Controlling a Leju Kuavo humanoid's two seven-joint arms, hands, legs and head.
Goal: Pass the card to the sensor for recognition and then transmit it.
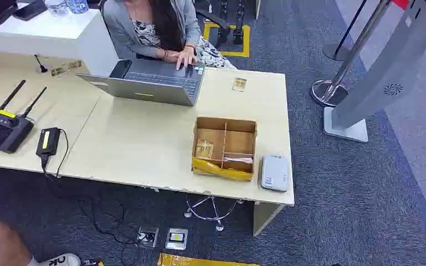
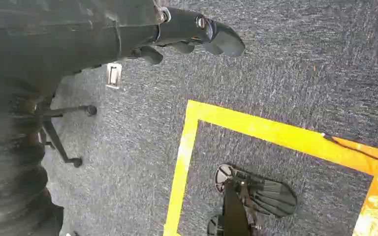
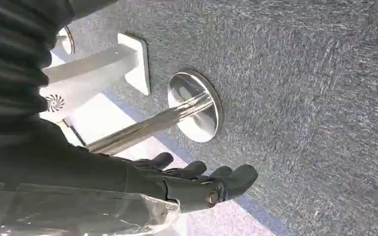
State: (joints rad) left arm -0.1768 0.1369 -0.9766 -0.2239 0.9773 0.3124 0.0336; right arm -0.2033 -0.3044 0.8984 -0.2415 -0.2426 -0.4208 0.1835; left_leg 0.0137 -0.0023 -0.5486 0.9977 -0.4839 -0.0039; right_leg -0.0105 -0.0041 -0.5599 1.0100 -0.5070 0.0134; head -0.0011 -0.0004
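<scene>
An office: grey carpet [image 1: 333, 183], a pale bench [image 1: 138, 144], a person at a laptop [image 1: 152, 82], a queue-barrier post [image 1: 344, 61].

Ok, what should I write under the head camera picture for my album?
A cardboard box with dividers and a white sensor wait on the table while a person types on a laptop.

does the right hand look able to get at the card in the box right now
Probably not yet: the right hand hangs over the carpet beside a stanchion base, holding nothing. The card lies uncovered in the open box.
</scene>
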